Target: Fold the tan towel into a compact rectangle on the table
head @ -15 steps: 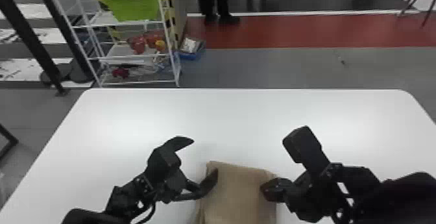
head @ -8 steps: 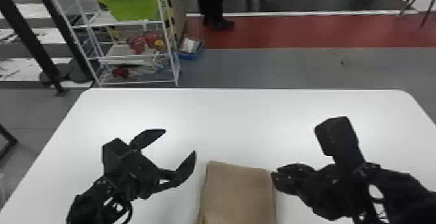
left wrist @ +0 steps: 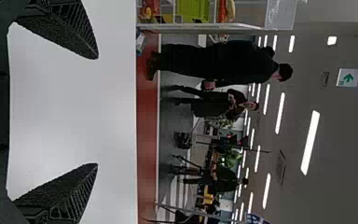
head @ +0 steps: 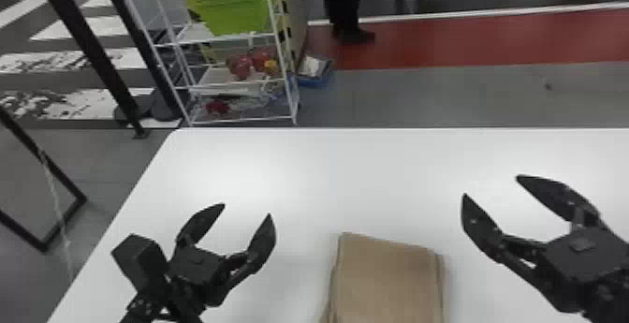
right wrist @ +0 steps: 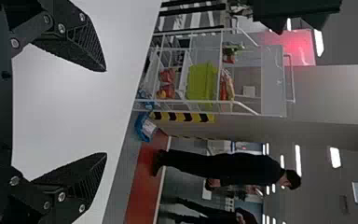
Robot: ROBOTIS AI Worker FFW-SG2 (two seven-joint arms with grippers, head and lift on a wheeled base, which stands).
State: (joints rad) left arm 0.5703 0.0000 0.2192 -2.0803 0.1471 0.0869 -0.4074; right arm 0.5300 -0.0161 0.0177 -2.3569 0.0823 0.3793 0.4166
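The tan towel point(head: 386, 282) lies folded on the white table, its layered edges showing along both sides and its near part cut off by the head view's bottom edge. Left of it, apart from the cloth, is my left gripper point(head: 247, 209), open with nothing between its fingers. On the towel's right my right gripper point(head: 491, 186) is open too and does not touch it. In the left wrist view the left gripper point(left wrist: 97, 111) has its fingers wide apart over bare tabletop; in the right wrist view the right gripper point(right wrist: 106, 112) is spread likewise.
The white table point(head: 351, 172) reaches beyond both grippers to its far edge. Past it, at the back left, stand a wire shelf point(head: 238, 121) with a green bin point(head: 231, 8) and a blue box point(head: 316, 78) on the floor.
Both grippers have drawn away from the towel's sides, the left one leftward and the right one rightward, and their fingers have turned toward the table's far side. The towel lies as before.
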